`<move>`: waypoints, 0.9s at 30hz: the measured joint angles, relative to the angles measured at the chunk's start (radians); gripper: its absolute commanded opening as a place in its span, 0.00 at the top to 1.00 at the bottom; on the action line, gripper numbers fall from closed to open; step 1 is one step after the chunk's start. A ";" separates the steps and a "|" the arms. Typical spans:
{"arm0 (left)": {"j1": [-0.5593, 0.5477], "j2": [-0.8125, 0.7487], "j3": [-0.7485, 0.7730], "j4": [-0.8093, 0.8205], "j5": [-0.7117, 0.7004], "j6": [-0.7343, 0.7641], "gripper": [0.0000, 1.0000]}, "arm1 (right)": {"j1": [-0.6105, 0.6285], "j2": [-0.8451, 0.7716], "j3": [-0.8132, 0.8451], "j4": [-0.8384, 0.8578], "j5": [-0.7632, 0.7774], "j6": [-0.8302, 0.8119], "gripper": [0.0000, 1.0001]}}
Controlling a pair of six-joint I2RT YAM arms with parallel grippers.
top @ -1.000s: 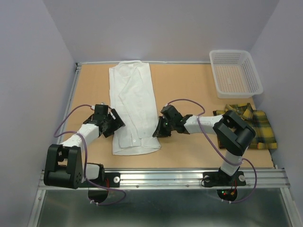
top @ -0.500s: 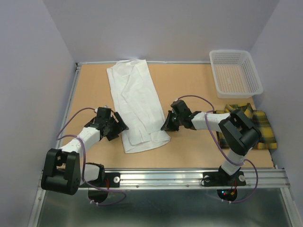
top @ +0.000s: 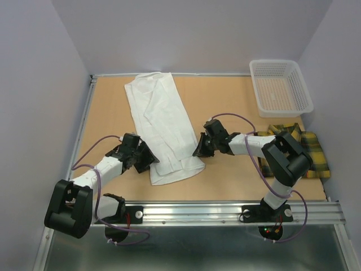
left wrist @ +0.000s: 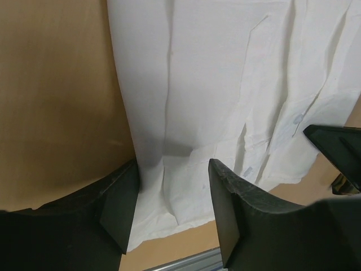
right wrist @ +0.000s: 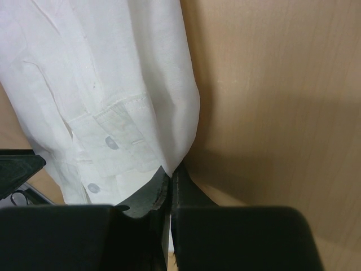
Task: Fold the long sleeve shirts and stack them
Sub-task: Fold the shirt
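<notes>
Top view: the white shirt [top: 163, 124] lies on the table [top: 237, 107] as a long, narrow, slanted strip. Its collar end is far from both pincers and its hem end lies between them. The left pincer [top: 148, 161] sits at the near left edge of the strip, and the right pincer [top: 198, 149] at the near right edge. The plaid shirt [top: 309, 149] lies rumpled well to the right of the right pincer, with the basket [top: 280, 87] beyond it.

Left wrist view: the left pincer [left wrist: 169, 220] is partly open, its jaws straddling the shirt's left edge. One finger is over bare table and the other over cloth, and nothing is gripped. If it shuts here it may catch only the top layer, or scrape the table and miss. The lengthwise fold would then spill open when lifted.

Right wrist view: the right pincer [right wrist: 169, 180] is closed tight on the very rim of the shirt's right edge, beside a buttoned cuff. The bite looks thin, so a hard tug could pull the cloth free. With only one side held, a pull could skew the strip further.

The shirt is plain white, soft and creased, with several layers overlapping. Small buttons and stitched seams show near the hem.
</notes>
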 measured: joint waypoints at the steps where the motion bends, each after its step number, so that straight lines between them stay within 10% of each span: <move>1: -0.003 -0.001 -0.002 -0.002 0.002 -0.006 0.44 | 0.000 0.000 0.000 0.000 0.000 0.000 0.99; 27: -0.105 0.052 0.077 -0.202 -0.013 -0.046 0.44 | -0.001 -0.045 0.000 -0.034 -0.002 -0.049 0.99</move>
